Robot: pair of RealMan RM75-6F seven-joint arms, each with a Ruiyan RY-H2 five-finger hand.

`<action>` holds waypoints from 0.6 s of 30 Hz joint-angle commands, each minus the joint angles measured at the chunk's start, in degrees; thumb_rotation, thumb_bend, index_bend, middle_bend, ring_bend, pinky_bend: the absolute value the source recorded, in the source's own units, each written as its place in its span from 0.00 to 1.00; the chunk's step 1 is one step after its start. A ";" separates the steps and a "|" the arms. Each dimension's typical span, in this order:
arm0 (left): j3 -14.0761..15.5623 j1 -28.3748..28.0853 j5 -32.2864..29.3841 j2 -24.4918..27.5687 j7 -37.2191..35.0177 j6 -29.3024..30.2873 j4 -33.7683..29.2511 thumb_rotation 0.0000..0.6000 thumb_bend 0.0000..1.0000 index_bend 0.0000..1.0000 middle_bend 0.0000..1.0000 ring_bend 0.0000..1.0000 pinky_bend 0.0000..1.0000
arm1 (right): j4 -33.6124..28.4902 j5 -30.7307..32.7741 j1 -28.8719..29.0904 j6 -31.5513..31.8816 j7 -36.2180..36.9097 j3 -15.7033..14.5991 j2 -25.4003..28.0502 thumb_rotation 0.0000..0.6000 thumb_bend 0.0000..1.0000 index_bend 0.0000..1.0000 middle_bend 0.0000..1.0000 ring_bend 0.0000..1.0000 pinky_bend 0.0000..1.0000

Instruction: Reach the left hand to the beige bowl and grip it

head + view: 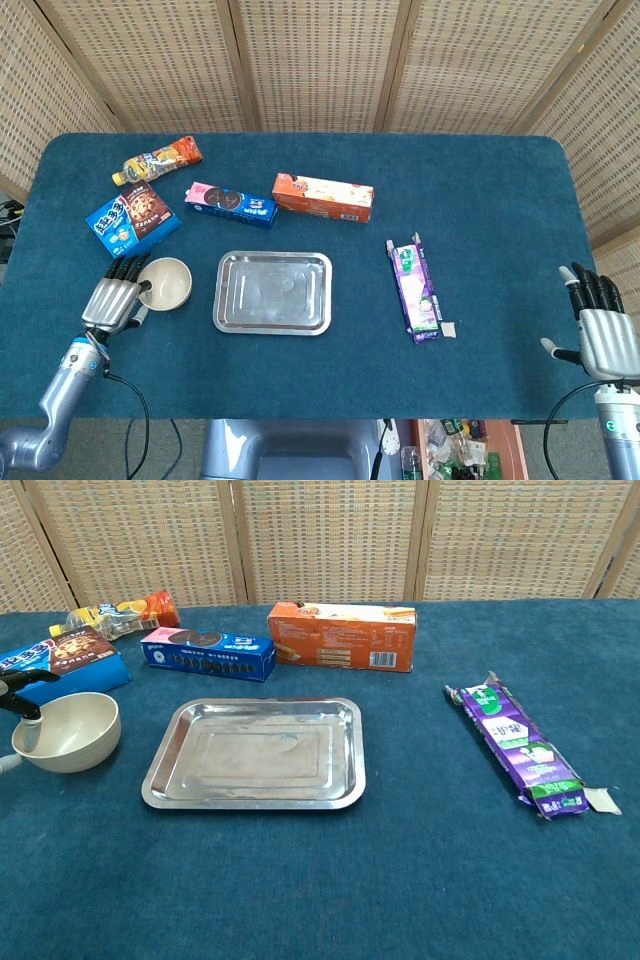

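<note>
The beige bowl (170, 285) (75, 730) stands upright on the blue table, left of the metal tray. My left hand (112, 298) (20, 692) is at the bowl's left side, fingers extended, with the dark fingertips (128, 266) touching its rim. In the chest view one finger reaches over the rim at the frame's left edge; most of the hand is cut off there. The fingers are not wrapped around the bowl. My right hand (600, 335) hangs open at the table's right front edge, holding nothing.
A metal tray (222, 295) (160, 780) lies beside the bowl. Behind the bowl are a blue cookie box (132, 220), a drink bottle (158, 160), a long blue biscuit box (230, 203) and an orange box (322, 197). A purple packet (415, 290) lies to the right.
</note>
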 commanded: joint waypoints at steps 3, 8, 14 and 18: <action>0.14 -0.97 -0.81 -0.45 0.49 -1.18 0.61 1.00 0.42 0.54 0.00 0.00 0.00 | 0.12 0.42 0.19 -0.28 -0.04 0.16 -0.05 1.00 0.00 0.00 0.00 0.00 0.00; 0.10 -1.46 -1.10 -0.97 1.02 -1.10 1.26 1.00 0.44 0.63 0.00 0.00 0.00 | 0.37 0.63 0.36 -0.66 0.24 0.14 -0.12 1.00 0.00 0.00 0.00 0.00 0.00; -0.73 -1.11 0.66 0.21 0.08 3.28 -1.28 1.00 0.45 0.69 0.00 0.00 0.00 | 0.63 0.75 0.46 -0.75 0.68 0.15 -0.17 1.00 0.00 0.00 0.00 0.00 0.00; -1.42 -2.13 2.52 2.25 -0.27 4.44 -5.56 1.00 0.46 0.70 0.00 0.00 0.00 | 0.63 0.89 0.56 -1.02 0.99 0.14 -0.08 1.00 0.00 0.00 0.00 0.00 0.00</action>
